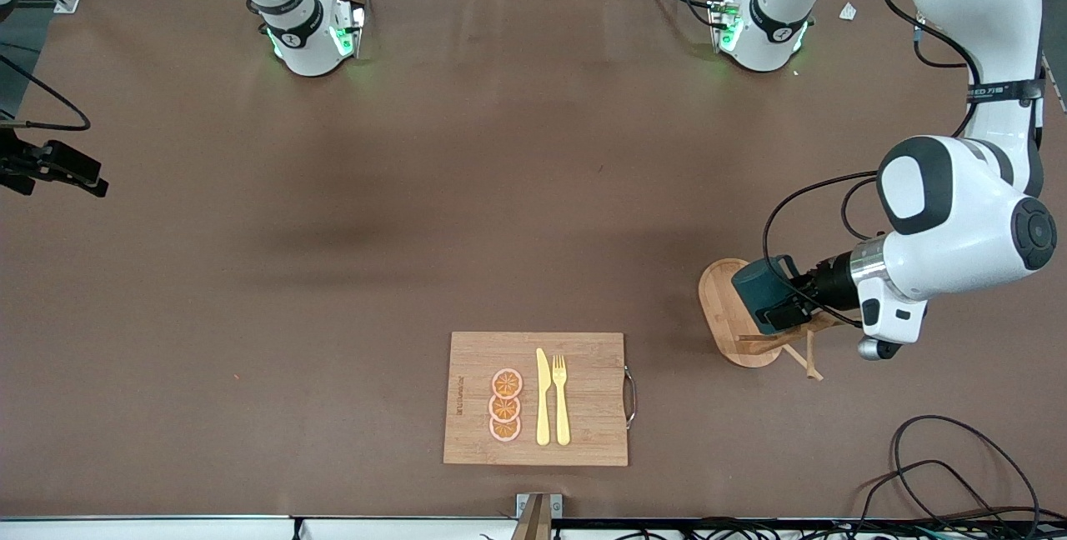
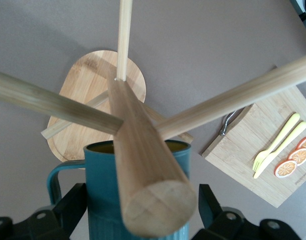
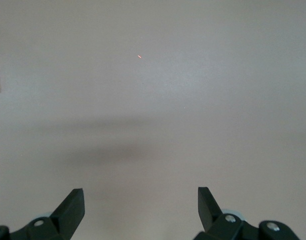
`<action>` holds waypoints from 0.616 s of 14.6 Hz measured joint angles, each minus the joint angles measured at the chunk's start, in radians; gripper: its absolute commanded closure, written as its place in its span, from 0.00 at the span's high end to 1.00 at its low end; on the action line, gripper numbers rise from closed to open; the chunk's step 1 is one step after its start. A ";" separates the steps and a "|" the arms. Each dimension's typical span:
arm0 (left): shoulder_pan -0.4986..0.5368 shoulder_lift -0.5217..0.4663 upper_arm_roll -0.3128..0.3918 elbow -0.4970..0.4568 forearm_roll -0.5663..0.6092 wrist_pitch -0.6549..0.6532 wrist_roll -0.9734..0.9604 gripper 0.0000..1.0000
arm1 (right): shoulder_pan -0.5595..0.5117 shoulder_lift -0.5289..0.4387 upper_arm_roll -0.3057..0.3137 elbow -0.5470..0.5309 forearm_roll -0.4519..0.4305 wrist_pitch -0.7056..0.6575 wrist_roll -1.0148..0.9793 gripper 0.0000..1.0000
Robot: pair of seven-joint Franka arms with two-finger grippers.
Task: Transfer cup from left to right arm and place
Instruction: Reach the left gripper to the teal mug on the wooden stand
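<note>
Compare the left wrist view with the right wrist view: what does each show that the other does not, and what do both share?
Only the left wrist view shows the teal cup between the left gripper's fingers, on the wooden peg rack, plus the cutting board with yellow knife, fork and orange slices.

Only the right wrist view shows the open right gripper holding nothing, over the bare tablecloth.

Both show black fingers and the brown tablecloth.

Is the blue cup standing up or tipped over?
Tipped on its side. The cup hangs on the wooden peg rack, its mouth pointing sideways, with the left gripper around its body.
</note>
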State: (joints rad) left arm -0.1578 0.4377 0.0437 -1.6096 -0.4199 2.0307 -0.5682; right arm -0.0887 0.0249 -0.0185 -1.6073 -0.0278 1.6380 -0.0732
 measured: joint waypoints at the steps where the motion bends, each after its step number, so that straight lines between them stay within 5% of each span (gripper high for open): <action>1: 0.000 0.001 -0.002 0.000 0.000 0.001 0.000 0.77 | 0.000 0.000 0.000 0.000 0.000 0.000 0.000 1.00; 3: 0.000 0.001 -0.004 0.001 0.000 0.002 0.000 0.71 | 0.000 0.000 0.000 0.000 0.000 0.000 0.000 1.00; 9: 0.003 -0.003 -0.015 0.006 0.000 -0.017 -0.009 0.71 | 0.000 0.000 0.000 0.000 0.000 0.000 -0.001 1.00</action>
State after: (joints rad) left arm -0.1552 0.4352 0.0287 -1.6033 -0.4203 2.0135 -0.5776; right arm -0.0887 0.0249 -0.0188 -1.6070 -0.0278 1.6380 -0.0741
